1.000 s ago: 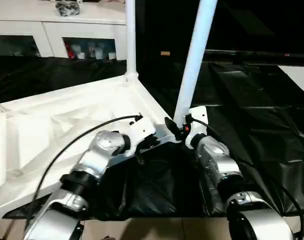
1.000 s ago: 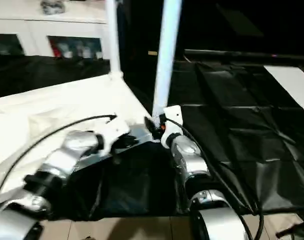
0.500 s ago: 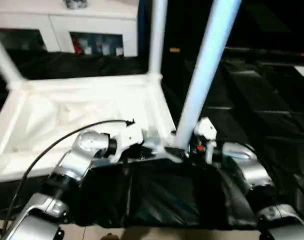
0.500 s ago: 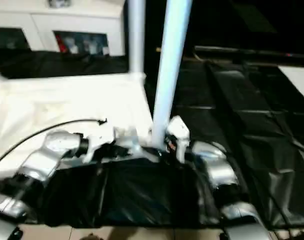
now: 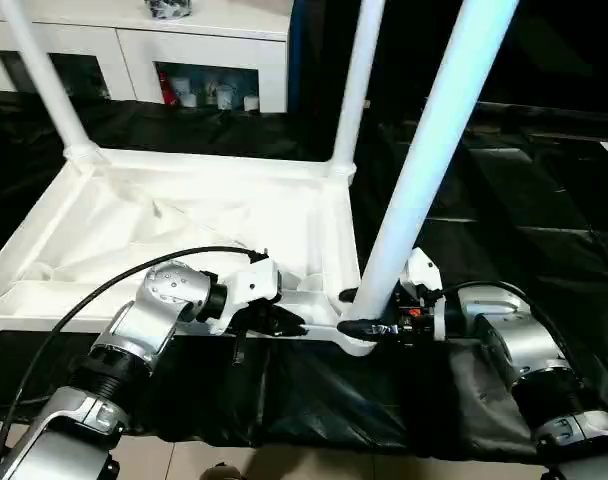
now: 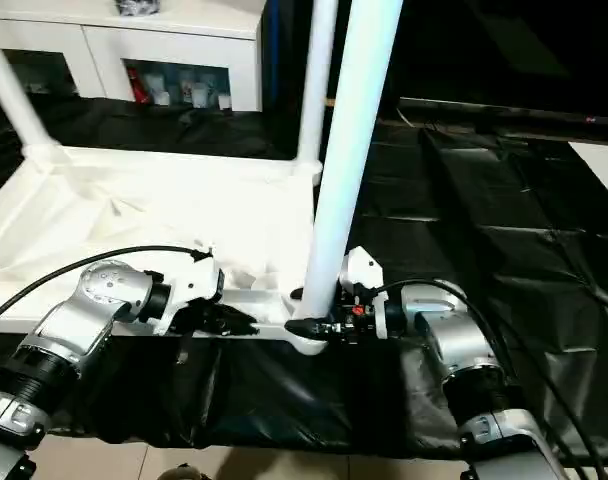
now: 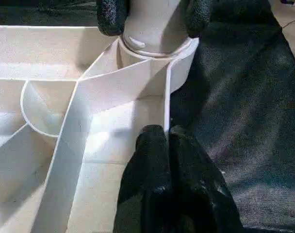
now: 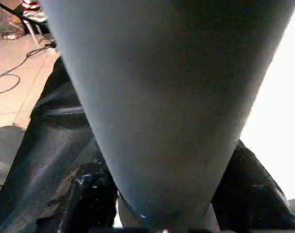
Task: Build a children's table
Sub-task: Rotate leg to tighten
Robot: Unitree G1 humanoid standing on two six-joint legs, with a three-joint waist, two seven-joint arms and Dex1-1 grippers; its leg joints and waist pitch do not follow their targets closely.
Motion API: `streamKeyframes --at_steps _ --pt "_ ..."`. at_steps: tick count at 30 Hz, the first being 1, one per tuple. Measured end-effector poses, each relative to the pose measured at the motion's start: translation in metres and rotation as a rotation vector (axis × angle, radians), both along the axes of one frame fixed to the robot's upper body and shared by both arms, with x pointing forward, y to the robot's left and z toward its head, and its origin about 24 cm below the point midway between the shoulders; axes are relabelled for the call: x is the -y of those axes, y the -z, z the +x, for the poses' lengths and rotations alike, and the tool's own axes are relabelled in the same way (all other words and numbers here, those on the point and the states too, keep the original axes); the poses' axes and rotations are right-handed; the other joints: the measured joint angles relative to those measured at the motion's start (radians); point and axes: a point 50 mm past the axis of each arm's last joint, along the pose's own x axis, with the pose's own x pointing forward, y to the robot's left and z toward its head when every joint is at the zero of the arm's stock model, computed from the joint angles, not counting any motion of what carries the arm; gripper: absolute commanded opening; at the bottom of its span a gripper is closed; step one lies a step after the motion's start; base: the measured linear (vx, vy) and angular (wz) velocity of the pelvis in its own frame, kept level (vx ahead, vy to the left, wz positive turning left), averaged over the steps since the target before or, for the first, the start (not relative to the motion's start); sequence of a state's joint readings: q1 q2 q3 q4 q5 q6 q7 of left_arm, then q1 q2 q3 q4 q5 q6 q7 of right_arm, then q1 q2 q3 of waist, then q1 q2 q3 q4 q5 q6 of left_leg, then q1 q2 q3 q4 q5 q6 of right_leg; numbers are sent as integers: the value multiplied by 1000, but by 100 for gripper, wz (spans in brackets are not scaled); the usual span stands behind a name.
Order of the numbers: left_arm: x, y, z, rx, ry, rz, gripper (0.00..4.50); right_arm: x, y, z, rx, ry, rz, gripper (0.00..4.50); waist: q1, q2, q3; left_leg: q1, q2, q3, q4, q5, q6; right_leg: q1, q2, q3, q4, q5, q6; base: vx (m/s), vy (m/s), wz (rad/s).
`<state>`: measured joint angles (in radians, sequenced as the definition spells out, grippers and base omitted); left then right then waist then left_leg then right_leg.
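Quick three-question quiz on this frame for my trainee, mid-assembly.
1. How many white legs stand upright on the tabletop?
2. True or false: the tabletop lies ribbed underside up.
3. The right hand has its fingers on either side of which leg? A far-left, B far-right, C nearest.
Key: 1 three; 2 true; 3 C.

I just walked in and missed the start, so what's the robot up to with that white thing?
It is assembling a white children's table, whose top lies upside down on a black-draped surface. Three legs stand in corner sockets. The right hand straddles the base of the nearest leg at its socket. The left hand is shut on the top's near rim beside that corner.
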<state>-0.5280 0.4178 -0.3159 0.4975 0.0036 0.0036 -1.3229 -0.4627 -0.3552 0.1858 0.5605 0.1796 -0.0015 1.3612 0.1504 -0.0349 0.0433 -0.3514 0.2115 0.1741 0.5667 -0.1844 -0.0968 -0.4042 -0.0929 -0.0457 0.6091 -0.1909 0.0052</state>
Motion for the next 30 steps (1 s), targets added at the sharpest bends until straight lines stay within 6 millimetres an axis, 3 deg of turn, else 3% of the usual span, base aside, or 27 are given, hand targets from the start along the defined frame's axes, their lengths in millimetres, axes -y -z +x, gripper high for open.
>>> streamKeyframes --at_steps 11,15,19,23,30 --pt "0 0 0 -8 -1 -1 0 -3 2 -4 -5 4 11 198 4 0 0 1 0 0 0 0 0 0 0 0 1 -1 1 0 0 0" --pt "4 2 2 -11 -48 -4 0 -5 6 -2 12 98 35 197 2 -1 -2 1 0 0 0 1 -1 2 0 1 2 0 0 0 0 0" --pt "9 5 9 23 -184 1 0 -13 14 11 35 332 52 195 -13 -5 -3 3 -1 -3 -2 1 -2 3 0 3 2 -3 5 0 0 0" --pt "24 8 15 54 -319 -13 0 -20 18 28 41 594 58 192 -39 -7 -4 4 -3 -6 -2 2 -4 2 0 3 -1 -4 6 0 0 0" --pt "43 9 27 109 -497 -7 0 -45 17 54 21 970 52 192 -50 -7 -4 3 -3 -7 -2 2 -4 0 0 3 -1 -4 6 0 0 0"
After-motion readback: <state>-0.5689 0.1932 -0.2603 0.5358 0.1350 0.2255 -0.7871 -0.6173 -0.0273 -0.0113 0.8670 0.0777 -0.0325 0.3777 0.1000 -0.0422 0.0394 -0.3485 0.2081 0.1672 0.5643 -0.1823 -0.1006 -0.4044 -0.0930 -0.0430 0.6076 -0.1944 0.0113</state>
